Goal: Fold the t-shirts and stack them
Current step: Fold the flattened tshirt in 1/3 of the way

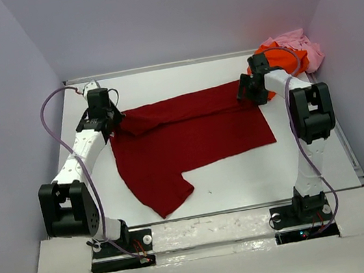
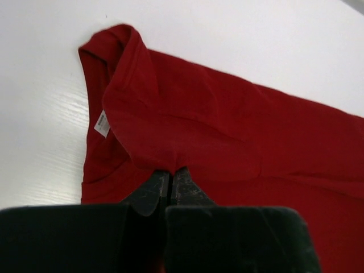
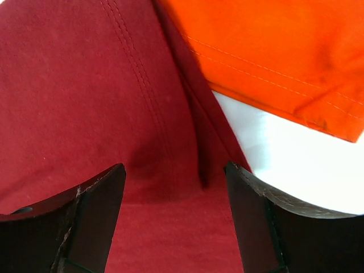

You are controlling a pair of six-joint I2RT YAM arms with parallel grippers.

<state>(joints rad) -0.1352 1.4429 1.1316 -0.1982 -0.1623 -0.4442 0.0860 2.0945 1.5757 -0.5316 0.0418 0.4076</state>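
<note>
1. The left gripper (image 2: 172, 173) is clenched on the dark red cloth t-shirt (image 2: 227, 142). Its fingers pinch a doubled fold of cloth right at their tips. Just beyond the tips, a little to the left, lies the collar with a small white label (image 2: 102, 123).
2. The right gripper (image 3: 173, 170) stands wide and grasps nothing. Red cloth with a double-stitched seam lies flat under and between its fingers (I see no cloth between the pads themselves).
3. My judgement of the reason: the far edge of the red shirt is turned over toward the near side, and each gripper is at one end of this fold. The left one pins its end so that the fold does not slip, while the right end seems already laid down.
4. The bright orange cloth t-shirt (image 3: 273, 51) lies just beyond the right finger of the right gripper, its hem beside the red edge. The crumpled pale pink cloth t-shirt (image 1: 302, 44) is behind it, in the far corner. Both look unfolded, so most of the task remains.
5. The white smooth table (image 1: 243, 175) shows a faint wood grain near the left fingers. Plain pale lilac walls (image 1: 183, 11) close the space on three sides.
</note>
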